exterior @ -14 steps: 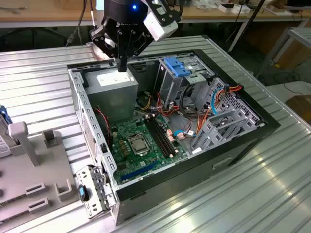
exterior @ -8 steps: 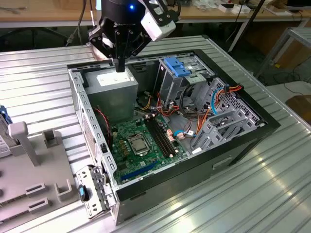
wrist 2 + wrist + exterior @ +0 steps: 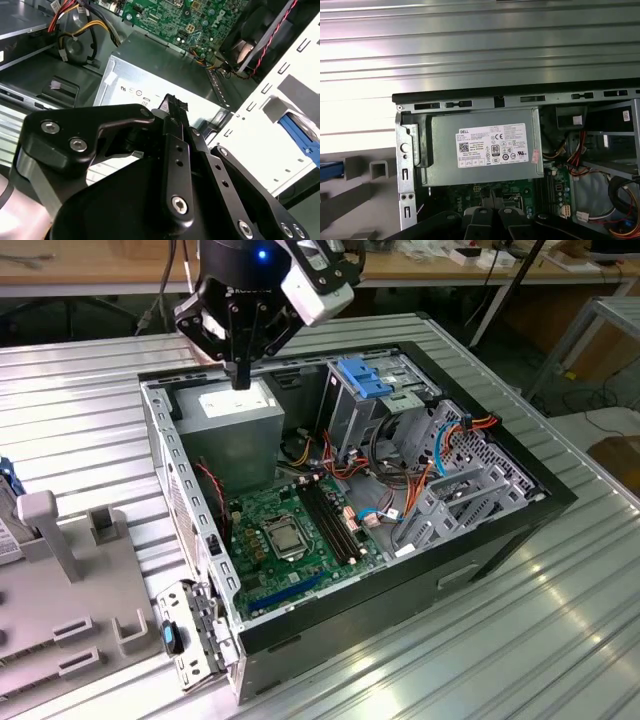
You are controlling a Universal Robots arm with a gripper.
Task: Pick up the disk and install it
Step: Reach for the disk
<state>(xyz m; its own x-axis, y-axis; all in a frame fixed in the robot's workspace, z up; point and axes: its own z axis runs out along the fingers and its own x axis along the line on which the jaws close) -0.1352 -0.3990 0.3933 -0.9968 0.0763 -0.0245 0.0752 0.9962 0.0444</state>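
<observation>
The end effector (image 3: 240,375) hangs with its fingers closed together on nothing, just above the grey power supply (image 3: 235,408) in the far corner of the computer case (image 3: 480,530), on the exterior view's left. The case lies open on its side on the worktop (image 3: 540,640), likely so that its blue-railed drive bay (image 3: 365,378) can be reached from above. The disk (image 3: 6,510) stands well apart at the exterior view's left edge, upright in a grey holder (image 3: 60,540), probably to offer its edges for a grasp.
</observation>
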